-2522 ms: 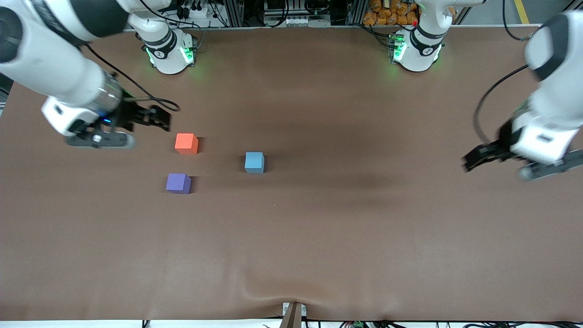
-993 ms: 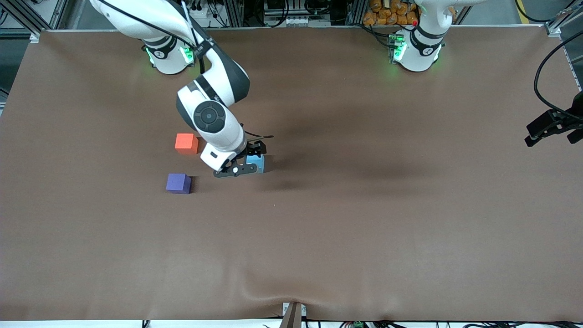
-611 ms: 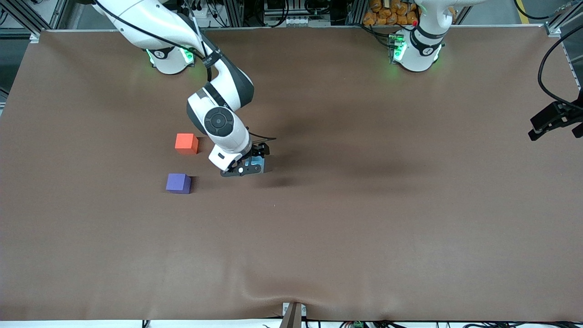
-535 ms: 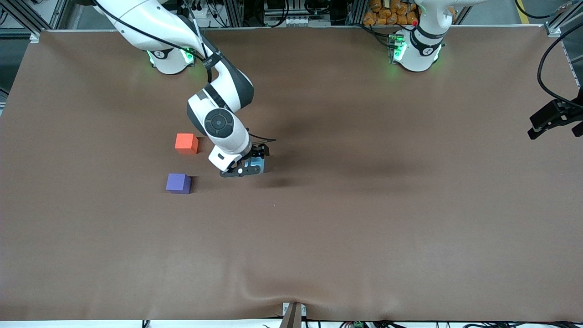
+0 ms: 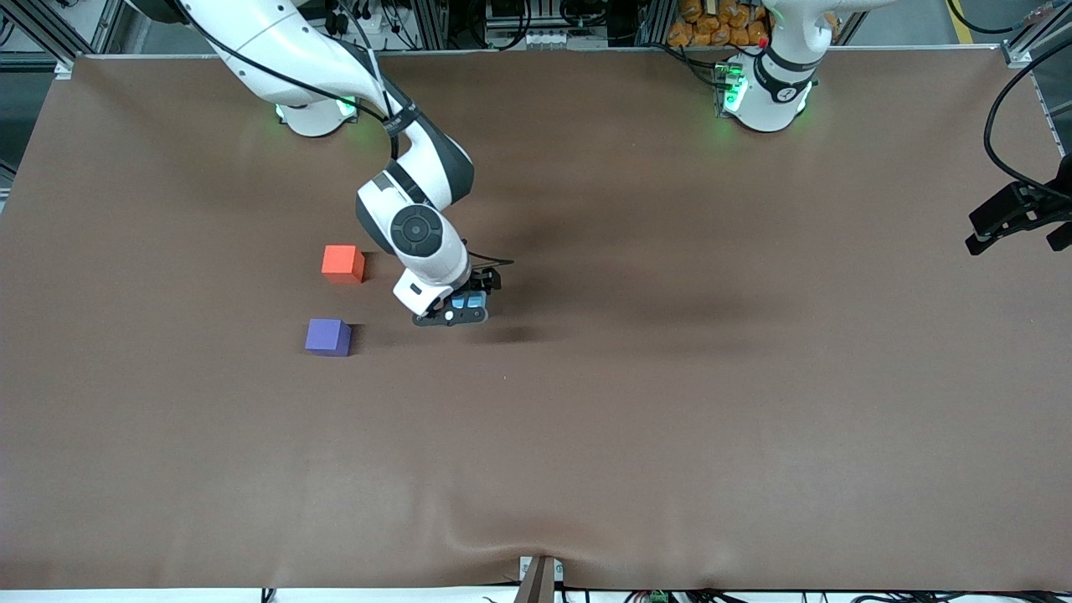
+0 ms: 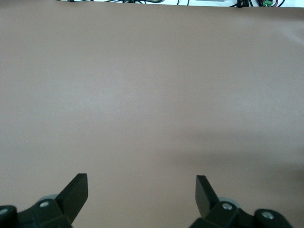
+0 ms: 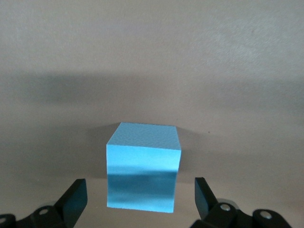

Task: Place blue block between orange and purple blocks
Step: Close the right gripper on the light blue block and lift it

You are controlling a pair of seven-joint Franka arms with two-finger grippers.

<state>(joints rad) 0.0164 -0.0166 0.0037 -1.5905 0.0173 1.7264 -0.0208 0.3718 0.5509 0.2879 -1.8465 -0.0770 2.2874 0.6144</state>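
Three small matte cubes are counted on the brown worktop (image 5: 670, 402): one blue block (image 7: 142, 166), one orange block (image 5: 342, 264) and one purple block (image 5: 327, 337), the last two nearer the right arm's end. The blue block is seen resting on the cloth toward the middle, between the spread fingers of the right gripper (image 7: 140, 199), not yet clamped. The left gripper (image 6: 141, 194) is held with fingers apart over the edge at the left arm's end, waiting.

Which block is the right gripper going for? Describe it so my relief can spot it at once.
On the brown table, find the right gripper, low and open, its fingers either side of a cube. That is the blue block, toward the left arm's end from the orange block and purple block. It alone is light sky-blue.
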